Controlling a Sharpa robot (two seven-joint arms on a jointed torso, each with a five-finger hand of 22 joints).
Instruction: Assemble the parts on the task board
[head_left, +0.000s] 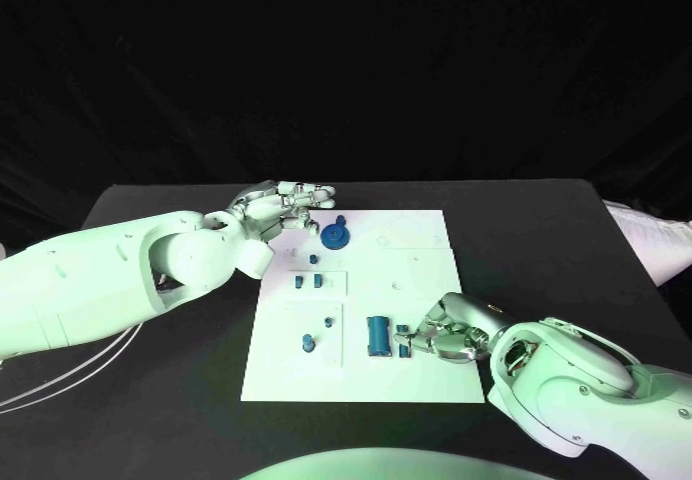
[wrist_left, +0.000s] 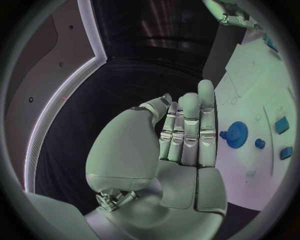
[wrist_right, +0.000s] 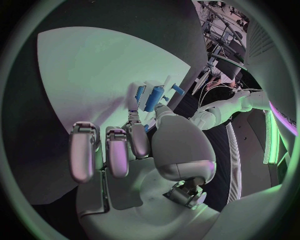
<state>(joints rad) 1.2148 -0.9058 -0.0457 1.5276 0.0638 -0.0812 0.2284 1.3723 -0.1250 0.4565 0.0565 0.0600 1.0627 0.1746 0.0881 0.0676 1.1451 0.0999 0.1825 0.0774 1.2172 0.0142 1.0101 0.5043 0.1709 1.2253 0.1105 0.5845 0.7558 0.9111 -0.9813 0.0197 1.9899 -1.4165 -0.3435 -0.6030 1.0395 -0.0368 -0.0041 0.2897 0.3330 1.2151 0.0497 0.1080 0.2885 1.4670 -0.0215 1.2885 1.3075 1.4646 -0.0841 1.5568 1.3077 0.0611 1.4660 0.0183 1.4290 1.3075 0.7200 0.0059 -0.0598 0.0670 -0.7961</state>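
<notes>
The task board (head_left: 418, 300) lies at the centre of the black bench (head_left: 577, 230), and every position below is given relative to it. On its near half, toward the robot, a long blue block (head_left: 378, 335) lies with its long axis running from the near edge toward the far edge; the right hand (head_left: 440, 335) sits just beside it on the robot's right, fingers curled toward a smaller blue piece (head_left: 405, 348) between hand and block — whether that piece is actually pinched cannot be told. At the board's far left corner a blue gear (head_left: 336, 235) lies flat, and the left hand (head_left: 289, 212) hovers just beside it, fingers nearly straight and close together, holding nothing. Smaller blue parts (head_left: 307, 282) sit along the board's left side. Judged by reach, the right hand is nearer the block, the left nearer the gear.
</notes>
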